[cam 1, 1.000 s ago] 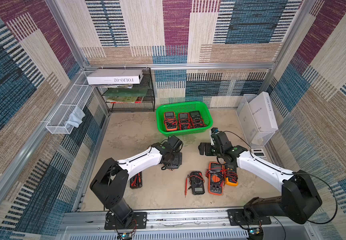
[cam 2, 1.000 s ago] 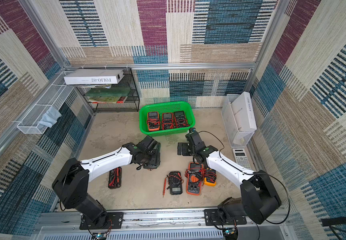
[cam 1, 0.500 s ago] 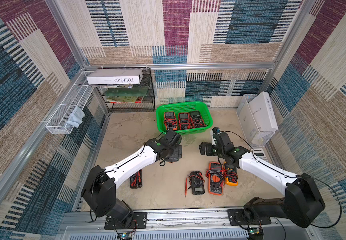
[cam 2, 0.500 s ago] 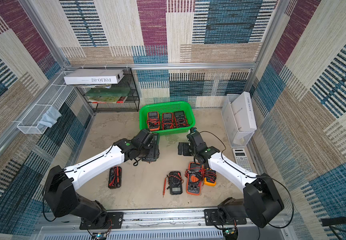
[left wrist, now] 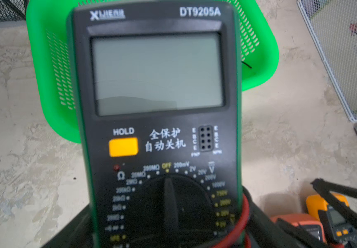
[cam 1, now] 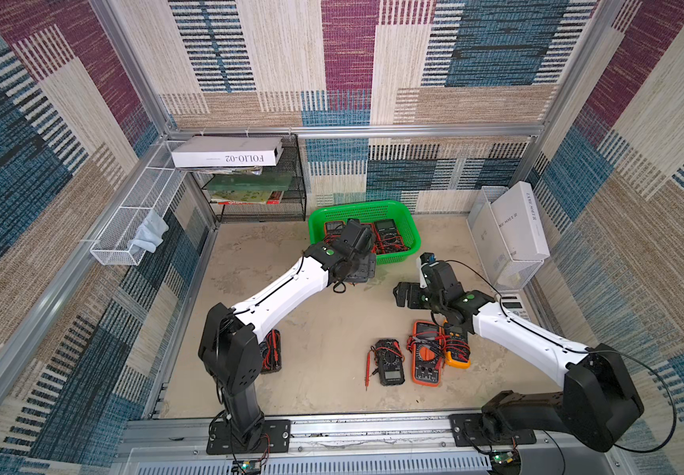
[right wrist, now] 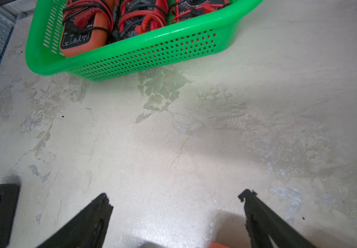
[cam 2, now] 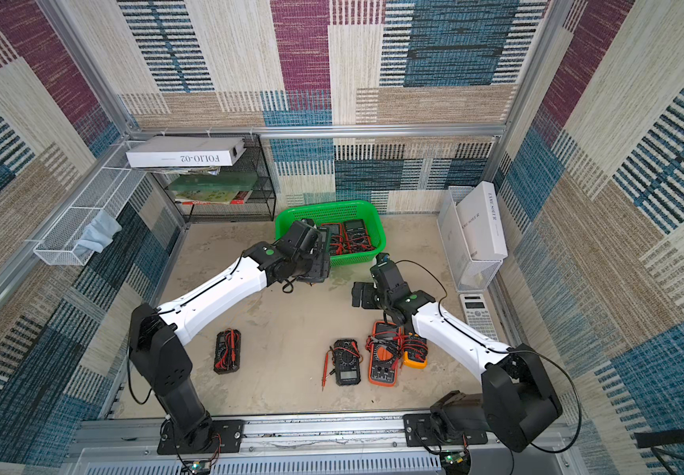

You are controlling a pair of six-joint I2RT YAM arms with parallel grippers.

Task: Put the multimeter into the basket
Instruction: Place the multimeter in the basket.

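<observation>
Though mostly hidden from above, the multimeter [left wrist: 158,128] fills left wrist view.

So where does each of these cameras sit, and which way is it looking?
Top views: paired eyes high above the robot's base, looking down on the whole table; left arm and right arm show.
Left wrist: on the left arm, facing the multimeter held in the left hand, itself mostly hidden.
Right wrist: on the right arm, looking down at the table; the open right hand shows both fingers.
Shared: both wrist views catch the green basket.
</observation>
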